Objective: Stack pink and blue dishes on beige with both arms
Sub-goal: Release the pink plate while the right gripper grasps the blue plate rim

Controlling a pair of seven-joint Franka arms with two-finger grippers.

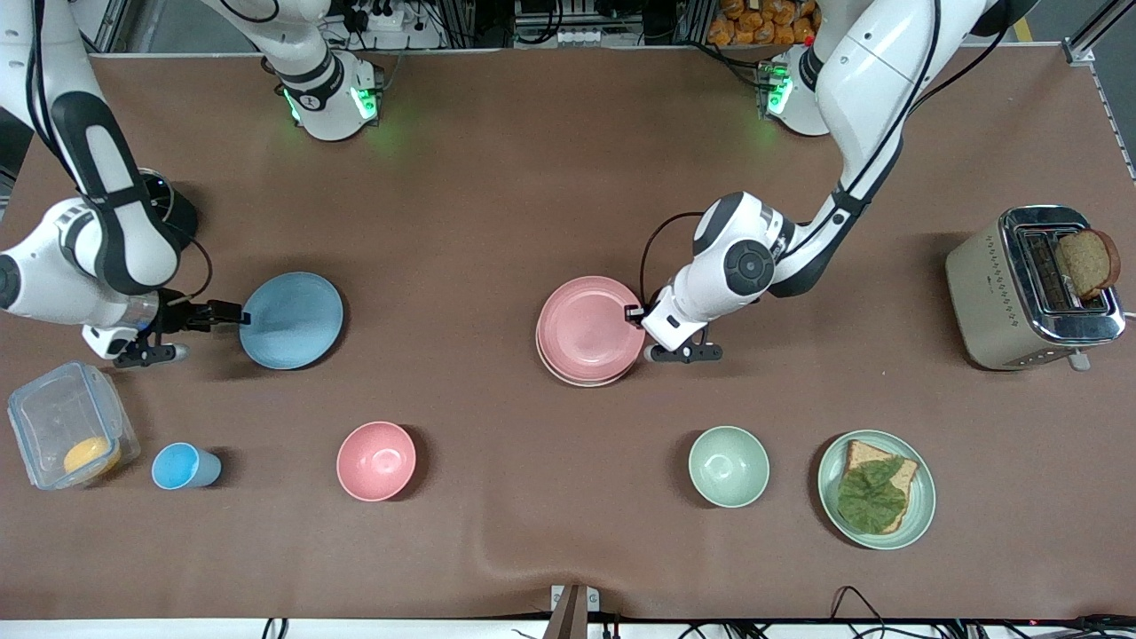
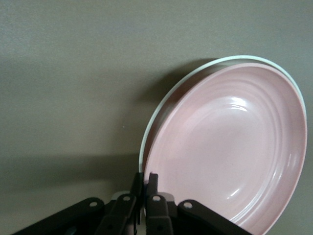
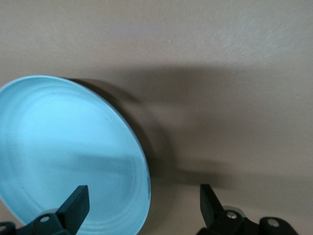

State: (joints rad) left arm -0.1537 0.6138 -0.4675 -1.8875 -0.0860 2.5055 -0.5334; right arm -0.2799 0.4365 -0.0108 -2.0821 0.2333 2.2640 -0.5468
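Brown tabletop [image 1: 550, 177] bears dishes.

The worktop [image 1: 550, 177] is brown and has a soft cover. On it lies a blue plate [image 1: 293, 319] toward the right arm's end. Near the middle lies a beige plate [image 1: 581, 380] with a pink plate [image 1: 587, 327] on top. Closer to the front camera stand a clear box [image 1: 67, 426], a blue cup [image 1: 182, 466], a pink bowl [image 1: 376, 461], a green bowl [image 1: 729, 466] and a green plate [image 1: 923, 497] with bread. A toaster [image 1: 1021, 293] stands on the left arm's side.
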